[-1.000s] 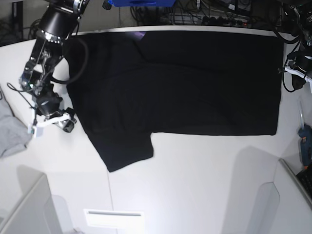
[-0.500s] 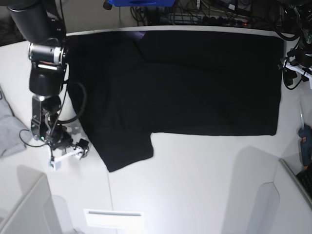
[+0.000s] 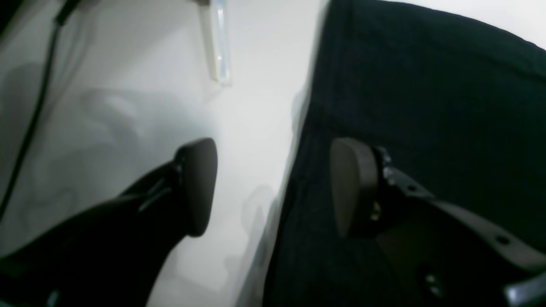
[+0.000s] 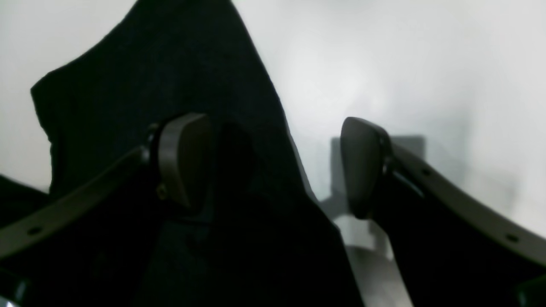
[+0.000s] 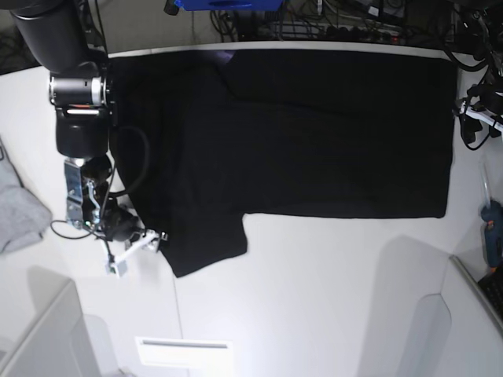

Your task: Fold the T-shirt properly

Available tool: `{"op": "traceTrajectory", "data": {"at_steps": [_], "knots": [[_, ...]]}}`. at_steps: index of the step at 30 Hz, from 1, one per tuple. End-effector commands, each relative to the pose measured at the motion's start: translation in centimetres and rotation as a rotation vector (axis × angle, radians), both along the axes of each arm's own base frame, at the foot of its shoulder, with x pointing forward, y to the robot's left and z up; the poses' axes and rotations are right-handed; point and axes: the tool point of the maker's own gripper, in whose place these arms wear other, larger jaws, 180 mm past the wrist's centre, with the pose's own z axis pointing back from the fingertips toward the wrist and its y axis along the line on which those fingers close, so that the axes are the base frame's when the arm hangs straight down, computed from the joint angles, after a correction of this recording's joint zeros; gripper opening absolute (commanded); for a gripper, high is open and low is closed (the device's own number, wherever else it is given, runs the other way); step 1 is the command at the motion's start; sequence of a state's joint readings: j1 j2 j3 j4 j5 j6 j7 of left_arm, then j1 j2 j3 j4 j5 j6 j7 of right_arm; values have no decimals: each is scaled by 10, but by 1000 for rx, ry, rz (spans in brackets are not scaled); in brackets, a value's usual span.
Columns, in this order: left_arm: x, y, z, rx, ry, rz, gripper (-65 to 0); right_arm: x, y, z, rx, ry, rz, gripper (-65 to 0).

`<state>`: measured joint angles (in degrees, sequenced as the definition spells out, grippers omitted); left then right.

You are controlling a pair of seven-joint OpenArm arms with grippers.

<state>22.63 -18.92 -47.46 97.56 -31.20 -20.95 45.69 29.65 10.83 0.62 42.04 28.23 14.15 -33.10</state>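
Left wrist view: the left gripper [image 3: 273,185] has its jaws standing wide apart and nothing between them, straddling the edge of the T-shirt [image 3: 426,106]; one pad [image 3: 198,183] is over the bare white table [image 3: 140,85] and the other over black cloth, whether touching it cannot be told; a pale strip-like object [image 3: 218,42] lies on the table beyond. Right wrist view: the right gripper [image 4: 273,166] is likewise spread wide and holds nothing, with one pad [image 4: 183,155] over the sleeve [image 4: 149,76] and the other over the table [image 4: 405,64], the sleeve's edge running between them. Base view: the T-shirt [image 5: 314,133] lies spread flat across the far half of the table [image 5: 314,298], one short sleeve [image 5: 206,243] sticking out toward the near side; the right gripper [image 5: 137,245] sits at the outer edge of that sleeve, and the left gripper [image 5: 474,119] sits at the opposite edge of the shirt, mostly hidden at the frame's side. A light grey garment [image 5: 17,216] lies apart at the table's edge, and a blue tool [image 5: 492,228] lies at the other side. Status, as a judgement: the shirt appears laid out and smoothed, no fold is visible yet; both grippers seem poised to take hold of opposite edges, so the grasps, the folds of sleeves and body, and the final tidying all remain.
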Motion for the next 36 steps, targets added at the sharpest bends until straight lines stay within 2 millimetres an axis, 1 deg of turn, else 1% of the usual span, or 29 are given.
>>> {"op": "traceTrajectory", "data": {"at_steps": [1, 4, 7, 11, 13, 16, 18, 19, 20, 21, 22, 24, 27, 28, 30, 32, 34, 36], "knots": [[6, 6, 10, 21, -29, 1, -245, 3, 7, 5, 7, 4, 16, -204], [5, 9, 3, 4, -19, 15, -245, -2, 10, -1, 12, 16, 19, -204], [5, 10, 1, -1, -15, 19, -245, -3, 13, -1, 4, 16, 31, -212], [5, 9, 1, -1, -16, 18, -245, -4, 20, -4, -18, 18, 68, -312], [6, 9, 1, -2, -17, 16, -245, -3, 20, -3, -17, 14, 66, -350], [13, 10, 3, -8, -36, 21, -245, 0, 18, -1, -21, -5, 59, -393], [15, 16, 0, -14, -30, 34, -245, 1, 17, -2, -23, -14, 49, -432], [17, 21, -1, -14, -25, 38, -245, 1, 16, -2, -21, -18, 44, -467], [24, 20, -2, -23, -28, 33, -245, 1, 16, -1, -21, -19, 44, -510], [30, 20, -5, -33, -28, 29, -245, 2, 15, -1, -20, -21, 42, -570], [37, 22, -5, -36, -30, 25, -245, 2, 15, -1, -20, -22, 41, -645], [49, 24, -8, -48, -25, 17, -242, 2, 15, -1, -20, -25, 36, -650], [78, 22, -7, -81, -52, 6, -240, 3, 16, 0, -19, -25, 38, -650], [85, 22, -9, -94, -54, 8, -240, 3, 16, 0, -19, -26, 38, -650], [106, 26, -5, -116, -74, 11, -242, 3, 17, 0, -18, -25, 39, -650], [127, 22, -8, -149, -79, 6, -244, 3, 17, 0, -18, -25, 39, -650], [146, 25, -12, -138, -47, 8, -244, 3, 17, 1, -18, -26, 40, -650], [159, 30, -19, -116, 2, 22, -242, 3, 17, 0, -18, -25, 40, -650]]}}
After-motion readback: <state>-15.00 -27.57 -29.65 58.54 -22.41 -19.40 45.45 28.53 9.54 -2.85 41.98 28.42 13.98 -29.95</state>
